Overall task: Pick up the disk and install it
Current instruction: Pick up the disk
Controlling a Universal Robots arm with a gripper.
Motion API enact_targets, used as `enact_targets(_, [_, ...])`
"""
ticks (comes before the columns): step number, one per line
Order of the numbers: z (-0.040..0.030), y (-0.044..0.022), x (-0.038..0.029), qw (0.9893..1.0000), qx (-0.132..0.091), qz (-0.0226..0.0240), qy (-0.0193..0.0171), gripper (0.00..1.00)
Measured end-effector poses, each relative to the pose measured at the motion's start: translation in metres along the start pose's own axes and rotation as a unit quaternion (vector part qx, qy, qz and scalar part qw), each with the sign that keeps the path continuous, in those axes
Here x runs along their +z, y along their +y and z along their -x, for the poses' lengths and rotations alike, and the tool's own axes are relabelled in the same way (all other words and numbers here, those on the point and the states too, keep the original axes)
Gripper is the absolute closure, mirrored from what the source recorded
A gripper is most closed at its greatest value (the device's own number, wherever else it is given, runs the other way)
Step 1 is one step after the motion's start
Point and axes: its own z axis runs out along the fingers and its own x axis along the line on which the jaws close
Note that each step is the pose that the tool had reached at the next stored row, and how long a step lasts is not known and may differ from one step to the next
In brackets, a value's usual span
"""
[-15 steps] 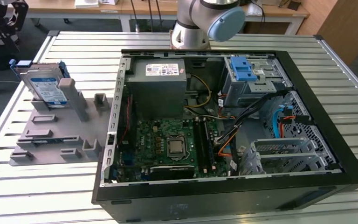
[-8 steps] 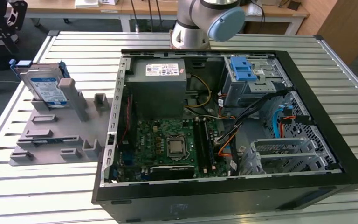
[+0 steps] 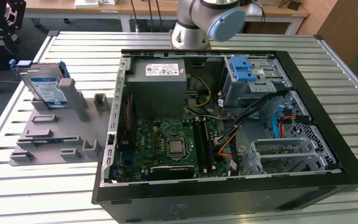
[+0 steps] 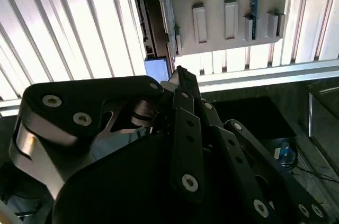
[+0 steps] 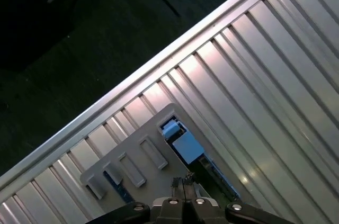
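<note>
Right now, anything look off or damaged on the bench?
Nothing stands out. The disk stands on edge in the grey rack at the exterior view's left, with nothing touching it. The case lies open, its cables inside the walls, nothing spilled.

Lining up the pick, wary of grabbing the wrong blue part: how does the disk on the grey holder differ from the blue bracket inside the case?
The disk carries a silver drive with a white-and-blue label; the blue bracket is bare plastic. The disk stands on edge in the grey holder outside the computer case; the blue bracket sits in the drive cage inside it. Both show blue plastic.
</note>
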Motion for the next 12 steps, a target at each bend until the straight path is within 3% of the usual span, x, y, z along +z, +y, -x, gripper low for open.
enact_targets(3, [0.0, 0.0, 0.0001, 0.9997, -0.025, -0.0002, 0.0006, 0.89])
enact_targets(6, [0.0, 0.0, 0.0002, 0.9987, -0.051, -0.0005, 0.0012, 0.89])
enact_targets(12, [0.0, 0.0, 0.0004, 0.9949, -0.101, -0.0008, 0.0023, 0.89])
